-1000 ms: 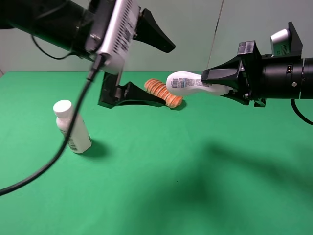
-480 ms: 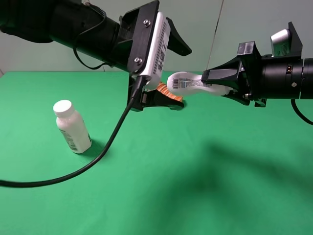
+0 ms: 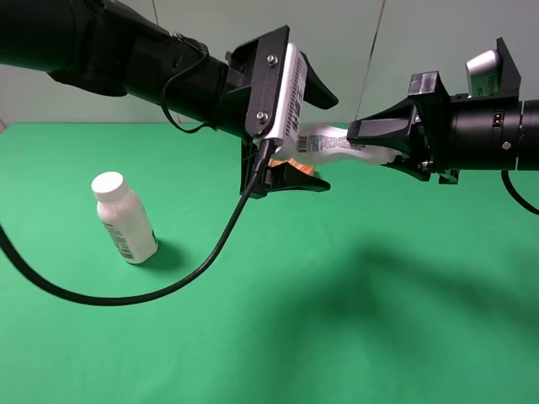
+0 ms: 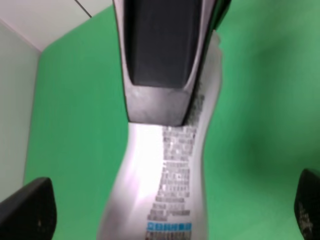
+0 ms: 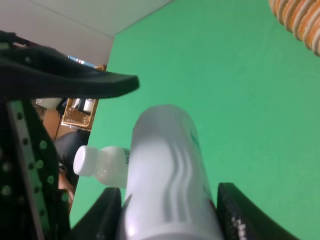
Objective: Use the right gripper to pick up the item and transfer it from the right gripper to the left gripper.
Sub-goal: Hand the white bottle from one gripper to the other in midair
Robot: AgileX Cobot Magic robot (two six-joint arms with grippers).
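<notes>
Two grippers meet above the green tabletop (image 3: 354, 320) in your high view. The right gripper (image 3: 375, 147), coming in from the right, is clamped on the item (image 3: 333, 145) and holds it level in the air, labelled end pointing left. The left gripper (image 3: 327, 143) reaches in from the left with its jaws spread wide, one above and one below that free end; from here you cannot tell whether either touches it. Its cable (image 3: 168, 290) loops down over the tabletop. An orange sliver of the bread roll (image 3: 289, 166) shows by the lower jaw. Well to the left, the larger bottle (image 3: 125, 220) stands on the tabletop.

From the left wrist you see the item (image 4: 167, 185) lengthwise, printed label facing the camera, with a black jaw of the right gripper (image 4: 160, 105) lying over its far part. The left gripper (image 4: 167, 207) is wide: its fingertips (image 4: 27, 212) sit well out on either side, with green showing between each and the bottle.

From the right wrist, the item (image 5: 167, 170) is pinched between the two jaws of the right gripper (image 5: 172, 220). One jaw of the left gripper (image 5: 100, 82) stretches past its far end without touching it. Beyond are the larger bottle (image 5: 102, 162) and the bread roll (image 5: 300, 22).
</notes>
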